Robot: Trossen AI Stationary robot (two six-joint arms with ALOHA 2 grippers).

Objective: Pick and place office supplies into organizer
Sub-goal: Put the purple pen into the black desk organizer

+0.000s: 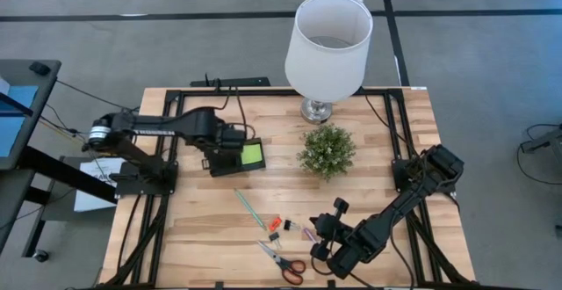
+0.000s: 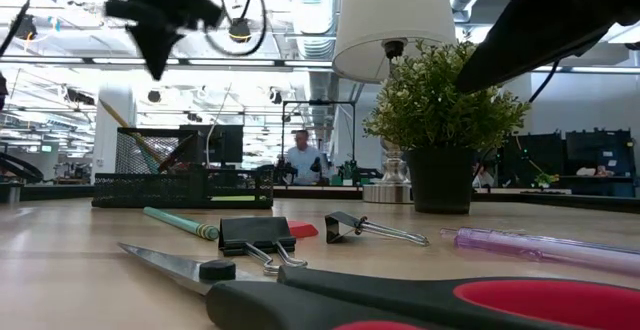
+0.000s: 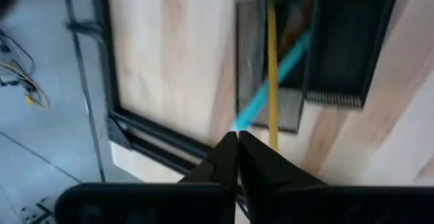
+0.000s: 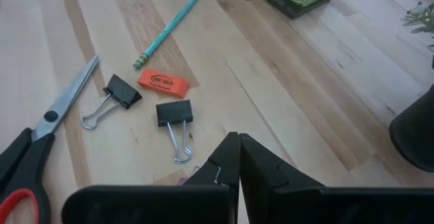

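The black organizer [image 1: 230, 160] stands at the table's far left, a lime sticky-note pad [image 1: 253, 155] in its low tray. A yellow pencil [image 3: 271, 61] and a teal pen [image 3: 288, 64] lean in its tall compartment. My left gripper [image 3: 237, 139] hangs shut and empty above that compartment [image 2: 150, 155]. On the near middle of the table lie a teal pencil [image 4: 169, 24], an orange eraser [image 4: 163, 83], two black clips [image 4: 122, 91] [image 4: 174, 112], red-handled scissors [image 1: 283, 259] and a pink pen [image 2: 540, 245]. My right gripper [image 4: 237, 142] is shut and empty just right of them.
A potted plant [image 1: 327, 151] stands mid-table and a white-shaded lamp [image 1: 327, 48] behind it at the far edge. Bare wood lies between the organizer and the loose supplies. A person sits in the room beyond the table [image 2: 300, 160].
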